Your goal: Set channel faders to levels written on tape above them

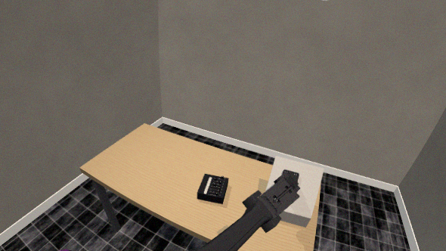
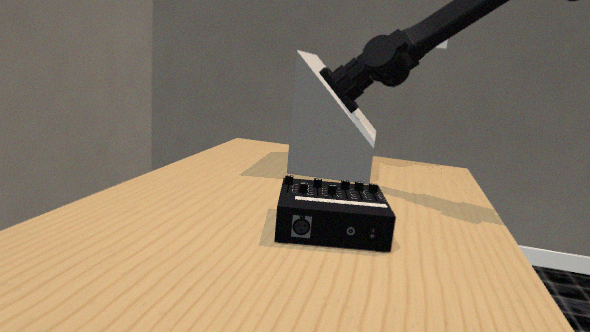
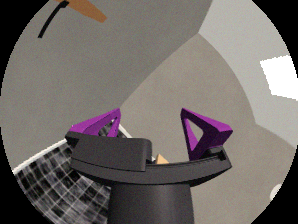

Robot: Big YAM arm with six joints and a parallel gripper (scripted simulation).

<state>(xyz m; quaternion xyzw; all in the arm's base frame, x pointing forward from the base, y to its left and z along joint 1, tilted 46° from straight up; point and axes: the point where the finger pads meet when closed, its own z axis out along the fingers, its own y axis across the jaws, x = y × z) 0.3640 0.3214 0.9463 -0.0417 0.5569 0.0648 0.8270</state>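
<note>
Fingers are wide apart, nothing between them. Lighting desk (image 1: 212, 188) (image 2: 336, 226) sits right of centre at the bottom in exterior; I'd clear the block (image 1: 298, 210) (image 2: 330, 130), then nudge caps gently.

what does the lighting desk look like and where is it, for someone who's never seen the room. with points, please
On the wooden table (image 1: 151, 162) (image 2: 175, 260), look beside the pale sloped stand the arm is mounted on (image 1: 295, 219) (image 2: 330, 130). The lighting desk (image 1: 201, 196) (image 2: 325, 235) is the small black box with a white tape strip and rows of fader caps on top. Unlike the stand, it is low, flat and dark.
</note>
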